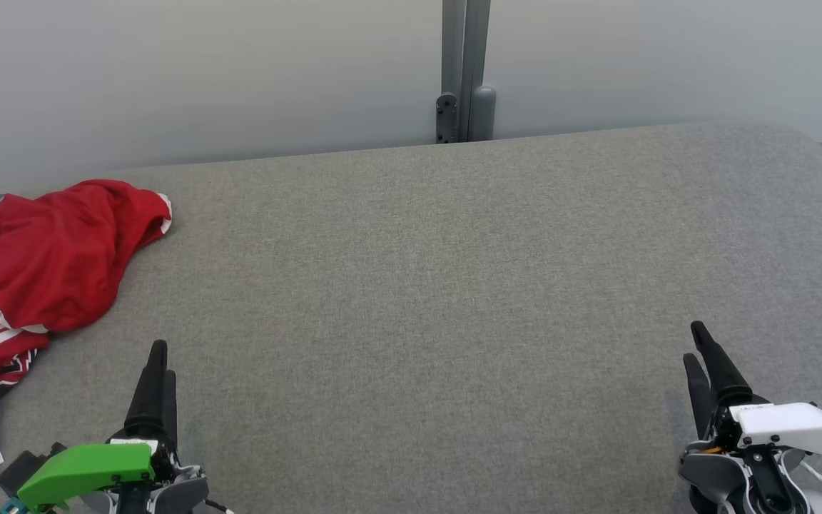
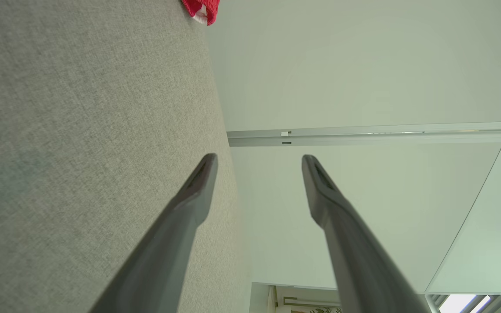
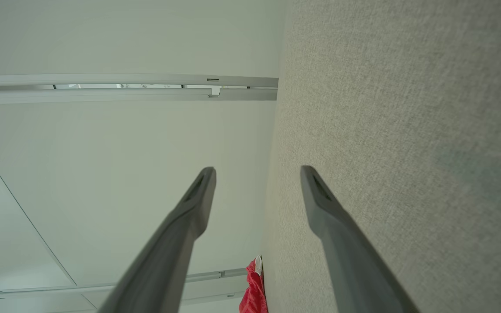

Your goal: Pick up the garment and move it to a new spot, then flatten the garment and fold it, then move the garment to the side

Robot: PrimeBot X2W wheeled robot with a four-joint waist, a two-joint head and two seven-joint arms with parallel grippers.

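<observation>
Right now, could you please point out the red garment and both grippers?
red garment point(image 1: 54, 264): head view, on its crumpled red body.
left gripper point(image 2: 259, 157): left wrist view, midway between its fingertips.
right gripper point(image 3: 258, 168): right wrist view, midway between its fingertips.

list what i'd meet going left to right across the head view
red and white garment at the table's left edge → left gripper, open → grey post behind the table → right gripper, open
</observation>
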